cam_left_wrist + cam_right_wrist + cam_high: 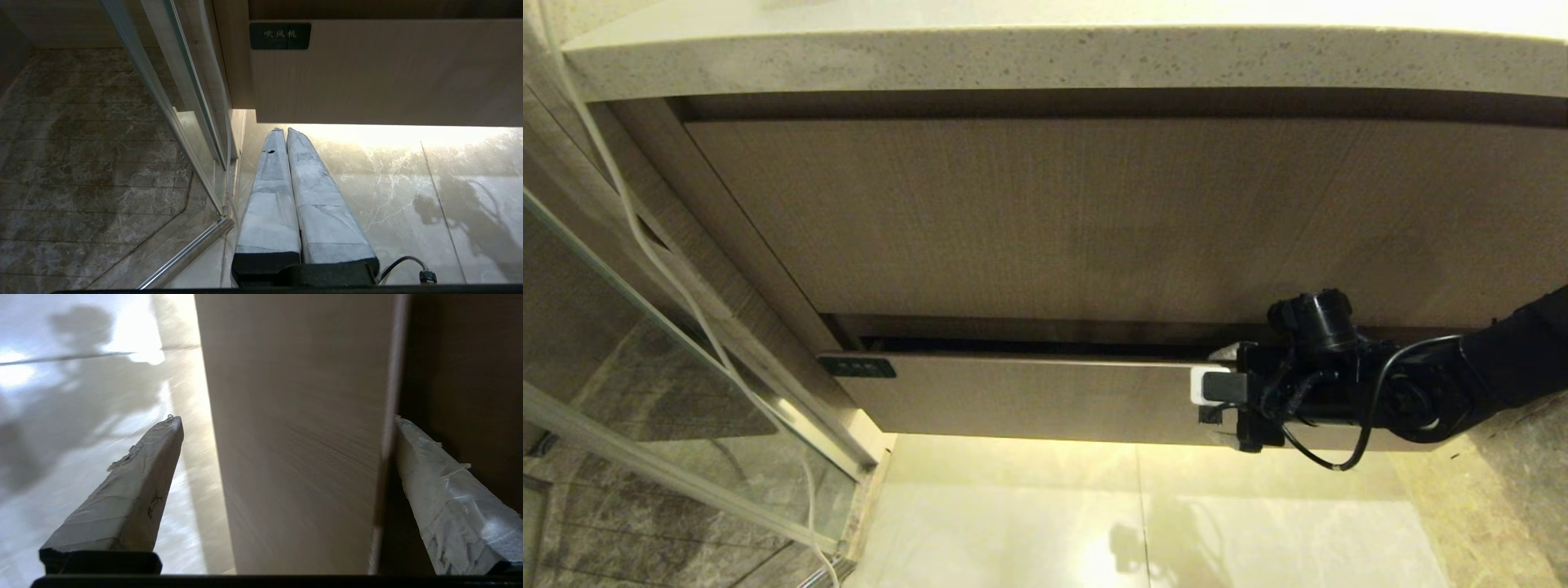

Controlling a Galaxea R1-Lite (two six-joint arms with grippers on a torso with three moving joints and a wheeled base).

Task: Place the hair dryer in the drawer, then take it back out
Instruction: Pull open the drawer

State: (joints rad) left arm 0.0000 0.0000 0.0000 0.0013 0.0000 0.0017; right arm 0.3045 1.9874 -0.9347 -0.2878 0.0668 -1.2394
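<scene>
Wood-grain, wide and shallow, the light-brown drawer [1029, 396] sits slightly ajar under the speckled stone counter [1062, 57]. Right claw [1217, 385] spreads wide, straddling the drawer front's top edge. Left claw [286, 136], fingers pressed together, hangs above the glossy tiled floor [408, 183].

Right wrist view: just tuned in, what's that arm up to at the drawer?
The right gripper is open, its two fingers straddling the front panel of the drawer near its right end: one finger outside the front, the other in the dark gap behind its top edge. The drawer is out only a crack. The left gripper hangs shut above the floor, below the drawer's labelled corner. No hair dryer shows in any view.
</scene>
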